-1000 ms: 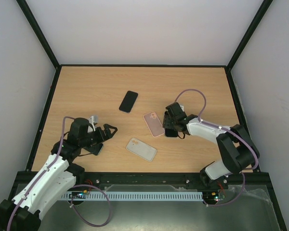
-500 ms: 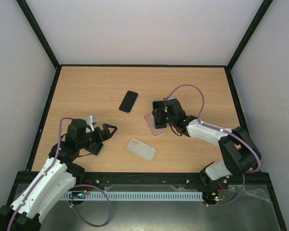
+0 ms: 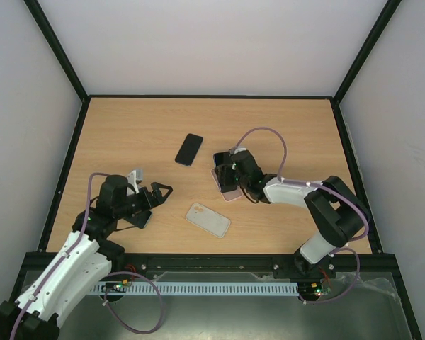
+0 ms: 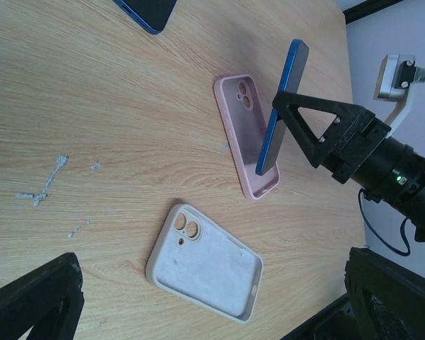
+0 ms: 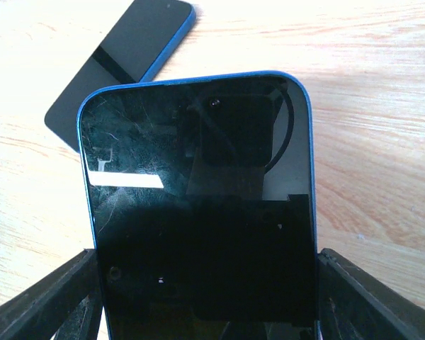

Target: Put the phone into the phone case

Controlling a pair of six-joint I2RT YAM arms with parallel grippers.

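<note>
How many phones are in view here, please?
3. One flat phone lies on the table's far side; the held phone stands on edge in the right arm's fingers, over the pink case. A third is partly hidden under the left arm.

Wooden table (image 3: 127,127), dark phone (image 3: 189,149) lying flat, pink case (image 4: 239,124) and white case (image 4: 205,263) both open side up

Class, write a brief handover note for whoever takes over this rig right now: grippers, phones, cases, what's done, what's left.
Left gripper: open, empty.
Right gripper: shut on the blue phone, held on edge over the pink case.
Second phone lies flat farther back; white case sits empty nearer the arms.
Done: phone grasped and over the case.
Left: lay it flat, press it in.
</note>
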